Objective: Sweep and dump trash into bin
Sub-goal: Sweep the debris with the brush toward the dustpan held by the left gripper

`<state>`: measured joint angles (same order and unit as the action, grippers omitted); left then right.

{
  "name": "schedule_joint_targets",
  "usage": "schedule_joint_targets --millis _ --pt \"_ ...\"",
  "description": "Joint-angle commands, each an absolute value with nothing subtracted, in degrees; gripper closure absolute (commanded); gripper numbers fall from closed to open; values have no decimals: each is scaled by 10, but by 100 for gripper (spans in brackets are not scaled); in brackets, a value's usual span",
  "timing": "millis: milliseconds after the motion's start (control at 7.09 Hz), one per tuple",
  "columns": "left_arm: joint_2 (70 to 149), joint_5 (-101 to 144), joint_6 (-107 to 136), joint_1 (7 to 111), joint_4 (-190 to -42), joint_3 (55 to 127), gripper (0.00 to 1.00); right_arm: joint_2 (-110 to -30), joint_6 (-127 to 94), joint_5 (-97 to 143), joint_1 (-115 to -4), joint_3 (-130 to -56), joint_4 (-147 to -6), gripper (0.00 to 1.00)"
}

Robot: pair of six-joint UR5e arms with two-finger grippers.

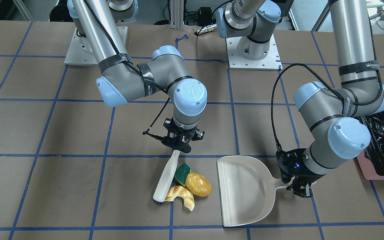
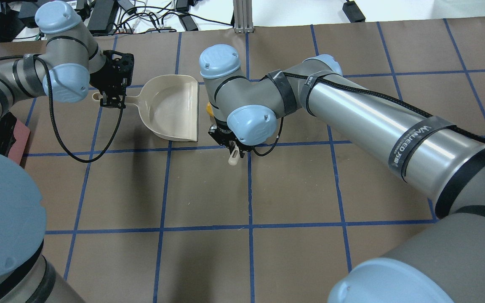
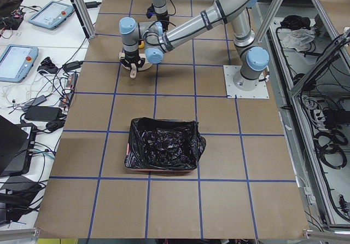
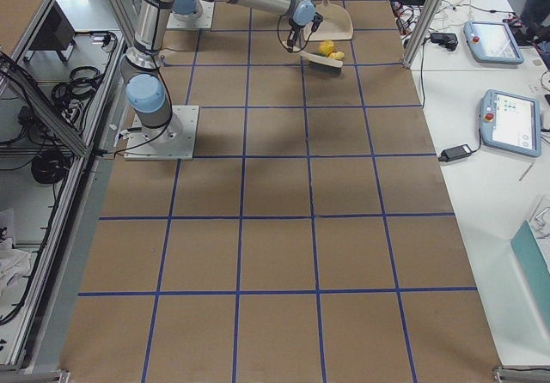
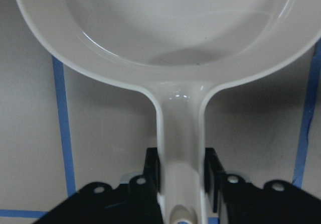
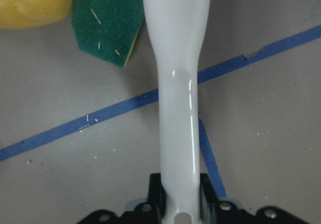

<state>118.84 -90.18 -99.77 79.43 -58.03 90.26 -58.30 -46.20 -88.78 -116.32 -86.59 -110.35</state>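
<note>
The trash lies in a tight cluster on the table: a golden croissant (image 1: 182, 196), a yellow-brown potato lump (image 1: 198, 184) and a green-and-yellow sponge (image 1: 181, 173). My right gripper (image 1: 178, 146) is shut on the handle of a cream brush (image 1: 165, 181), whose head rests against the trash on the side away from the dustpan. My left gripper (image 1: 300, 190) is shut on the handle of the cream dustpan (image 1: 245, 190), which lies flat with its open mouth facing the trash. The pink bin (image 1: 368, 170) with its black bag stands behind my left arm.
The bin (image 3: 164, 145) shows whole in the exterior left view, about two grid squares from the dustpan. Blue tape lines grid the brown table. The arm bases (image 1: 253, 50) stand at the table's robot side.
</note>
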Motion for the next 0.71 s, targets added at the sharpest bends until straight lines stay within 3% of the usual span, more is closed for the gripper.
schedule_joint_targets --millis 0,564 --pt "1188 -902 -998 795 -581 904 68 -577 -470 -886 -1172 -864 -1111 100" --pt "1187 -903 -998 795 -580 908 67 -566 -486 -875 -1182 -849 -1130 100"
